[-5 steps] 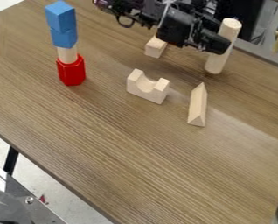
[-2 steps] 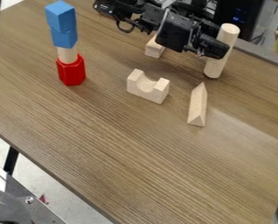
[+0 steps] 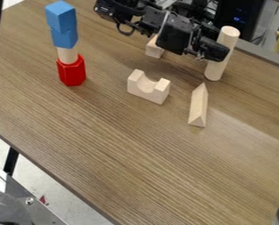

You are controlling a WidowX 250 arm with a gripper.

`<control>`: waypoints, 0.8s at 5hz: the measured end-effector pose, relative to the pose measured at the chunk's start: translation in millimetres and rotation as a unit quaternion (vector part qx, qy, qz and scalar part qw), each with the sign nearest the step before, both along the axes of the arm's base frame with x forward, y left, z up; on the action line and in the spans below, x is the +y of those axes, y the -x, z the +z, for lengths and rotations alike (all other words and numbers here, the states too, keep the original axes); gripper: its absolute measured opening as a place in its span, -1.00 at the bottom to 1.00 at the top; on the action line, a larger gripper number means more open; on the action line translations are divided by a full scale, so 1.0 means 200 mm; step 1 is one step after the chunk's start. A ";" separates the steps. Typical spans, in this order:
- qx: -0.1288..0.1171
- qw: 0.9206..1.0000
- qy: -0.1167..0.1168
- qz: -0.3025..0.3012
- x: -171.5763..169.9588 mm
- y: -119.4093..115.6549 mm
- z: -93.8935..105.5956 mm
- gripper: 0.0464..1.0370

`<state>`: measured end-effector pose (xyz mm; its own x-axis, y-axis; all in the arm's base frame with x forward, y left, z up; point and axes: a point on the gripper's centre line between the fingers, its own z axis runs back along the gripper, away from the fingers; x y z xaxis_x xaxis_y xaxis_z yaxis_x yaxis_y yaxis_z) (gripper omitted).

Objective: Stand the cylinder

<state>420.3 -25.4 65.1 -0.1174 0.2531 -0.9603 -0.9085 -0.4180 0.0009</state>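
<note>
A pale wooden cylinder [image 3: 217, 69] is held clamped in the black gripper [image 3: 221, 52] at the far right of the wooden table [image 3: 124, 154], its long axis set steeply, near upright, with the top end pointed up and slightly right and the lower end pointed down at the tabletop. Nearer, a notched block [image 3: 148, 90] and a triangular prism [image 3: 197, 107] are seen, lying apart; at far left, two blue blocks [image 3: 62, 26] are stacked above a red hexagonal piece [image 3: 71, 71].
</note>
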 end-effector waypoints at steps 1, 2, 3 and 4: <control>0.002 1.000 -0.002 -0.002 0.00 0.00 -0.02 0.70; -0.004 1.000 0.000 0.000 0.01 -0.01 0.00 0.93; -0.009 1.000 0.001 0.002 0.01 -0.02 0.00 0.93; -0.020 1.000 0.001 0.002 0.01 -0.04 0.03 0.93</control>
